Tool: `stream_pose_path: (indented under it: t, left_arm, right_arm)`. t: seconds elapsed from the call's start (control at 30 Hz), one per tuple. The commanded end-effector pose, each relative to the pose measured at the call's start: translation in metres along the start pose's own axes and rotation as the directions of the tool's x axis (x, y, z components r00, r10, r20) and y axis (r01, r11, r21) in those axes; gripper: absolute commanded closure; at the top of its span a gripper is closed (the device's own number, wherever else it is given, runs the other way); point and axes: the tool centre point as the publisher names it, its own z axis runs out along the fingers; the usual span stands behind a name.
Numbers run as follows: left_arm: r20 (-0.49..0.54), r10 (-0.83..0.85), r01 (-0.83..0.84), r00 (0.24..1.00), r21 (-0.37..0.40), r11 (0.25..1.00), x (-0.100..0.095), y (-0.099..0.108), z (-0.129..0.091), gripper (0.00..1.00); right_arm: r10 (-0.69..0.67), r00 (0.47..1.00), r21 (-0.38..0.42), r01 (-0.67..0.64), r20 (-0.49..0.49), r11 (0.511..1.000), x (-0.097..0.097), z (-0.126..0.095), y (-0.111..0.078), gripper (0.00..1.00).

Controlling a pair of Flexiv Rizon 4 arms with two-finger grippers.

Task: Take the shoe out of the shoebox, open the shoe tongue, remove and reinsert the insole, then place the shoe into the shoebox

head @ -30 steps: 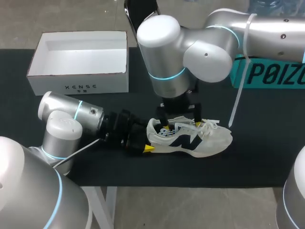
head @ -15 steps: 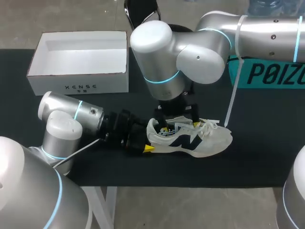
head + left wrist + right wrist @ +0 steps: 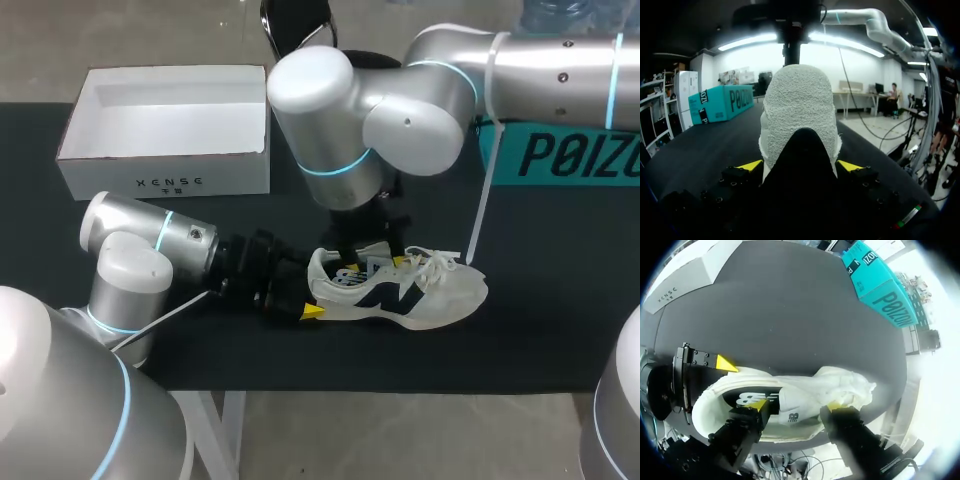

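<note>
The black table [image 3: 560,330] bears everything. Nearest its front edge, my left gripper [image 3: 800,166] lies low along the surface, its jaws closed on the shoe [image 3: 420,300] at the heel [image 3: 799,105], one yellow tip pressed against each side.

The shoe rests on its sole near the middle of the table, heel toward my left arm and toe pointing away from it. It is a white trainer of soft, woolly-textured fabric with a dark logo on the side, a dark patch at the back of the heel, and loose white laces [image 3: 440,262]. Inside, a black insole [image 3: 747,399] with white print shows.

My right gripper [image 3: 796,406] comes down over the shoe's mouth, jaws apart, with the white tongue [image 3: 799,390] between the fingers.

Farther back on the left stands the white shoebox [image 3: 165,182], open and well apart from the shoe. A teal box [image 3: 560,155] sits at the far right.
</note>
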Motion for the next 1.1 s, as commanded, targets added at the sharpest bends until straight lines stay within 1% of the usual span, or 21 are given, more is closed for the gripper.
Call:
stream_pose_path:
  t: [0.03, 0.07, 0.13, 0.23, 0.33, 0.5, 0.67, 0.87, 1.1]
  left_arm:
    - [0.001, 0.000, 0.000, 1.000, -0.002, 1.000, 0.000, 0.002, 0.003, 1.00]
    - [0.001, 0.000, 0.000, 1.000, -0.002, 1.000, 0.000, 0.002, 0.003, 1.00]
    - [0.001, 0.000, 0.000, 1.000, -0.002, 1.000, 0.000, 0.002, 0.003, 1.00]
    - [0.001, 0.000, 0.000, 1.000, -0.002, 1.000, 0.000, 0.002, 0.003, 1.00]
    - [0.001, 0.000, 0.000, 1.000, -0.002, 1.000, 0.000, 0.002, 0.003, 1.00]
    - [0.001, 0.000, 0.000, 1.000, -0.002, 1.000, 0.000, 0.002, 0.003, 1.00]
    - [0.001, 0.000, 0.000, 1.000, -0.002, 1.000, 0.000, 0.002, 0.003, 1.00]
    - [0.001, 0.000, 0.000, 1.000, -0.002, 1.000, 0.000, 0.002, 0.003, 1.00]
    - [0.001, 0.000, 0.000, 1.000, -0.002, 1.000, 0.000, 0.002, 0.003, 1.00]
  right_arm:
    - [0.004, 1.000, -0.003, -0.004, -0.015, 1.000, -0.004, 0.004, -0.003, 0.91]
    - [0.007, 1.000, -0.003, -0.007, -0.017, 1.000, -0.005, 0.004, -0.004, 0.87]
    - [0.011, 1.000, -0.005, -0.011, -0.019, 1.000, -0.006, 0.004, -0.005, 0.86]
    - [0.017, 1.000, -0.007, -0.018, -0.023, 1.000, -0.007, 0.004, -0.006, 0.90]
    - [0.018, 1.000, -0.005, -0.019, -0.023, 1.000, -0.007, 0.005, -0.007, 1.00]
    - [0.026, 0.999, -0.008, -0.026, -0.020, 1.000, -0.010, 0.002, -0.006, 1.00]
    - [0.047, 0.998, -0.021, -0.047, -0.031, 0.999, -0.018, -0.006, -0.006, 1.00]
    - [0.079, 0.996, -0.033, -0.080, -0.040, 0.996, -0.034, -0.018, -0.009, 1.00]
    - [0.116, 0.992, -0.047, -0.118, -0.039, 0.992, -0.051, -0.023, -0.011, 1.00]
